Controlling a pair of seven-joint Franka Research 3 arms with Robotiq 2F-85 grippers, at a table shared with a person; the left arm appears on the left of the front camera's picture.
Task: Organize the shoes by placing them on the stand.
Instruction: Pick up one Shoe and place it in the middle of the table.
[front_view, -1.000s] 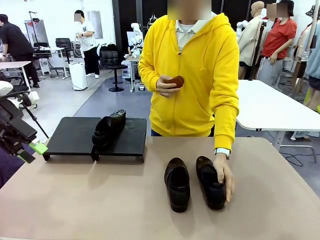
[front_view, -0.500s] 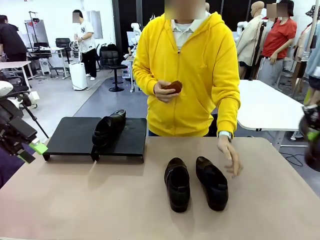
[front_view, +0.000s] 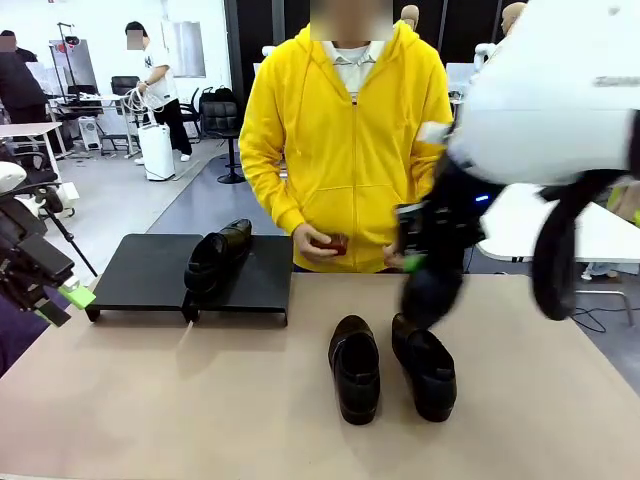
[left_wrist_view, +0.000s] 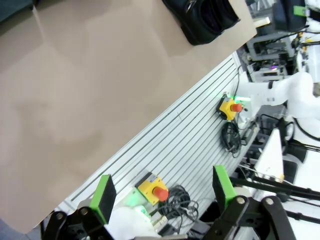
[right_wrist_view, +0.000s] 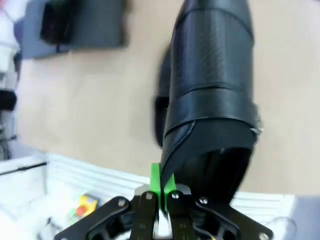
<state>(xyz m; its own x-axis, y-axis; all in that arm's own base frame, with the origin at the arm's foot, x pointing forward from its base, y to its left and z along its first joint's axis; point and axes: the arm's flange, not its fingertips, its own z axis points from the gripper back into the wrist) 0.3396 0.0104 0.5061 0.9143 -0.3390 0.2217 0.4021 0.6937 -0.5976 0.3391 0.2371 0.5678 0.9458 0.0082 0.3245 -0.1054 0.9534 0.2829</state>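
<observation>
- Front view: one shoe lies on the right half of the stand (front_view: 148, 272). Two more lie side by side on the table (front_view: 200, 400).
- Right gripper (right_wrist_view: 161, 182): fingers pressed together at the heel rim of another shoe (front_view: 427, 375); they pinch it.
- Left gripper (left_wrist_view: 163, 192): fingers spread wide, empty, at the table's near edge.
</observation>
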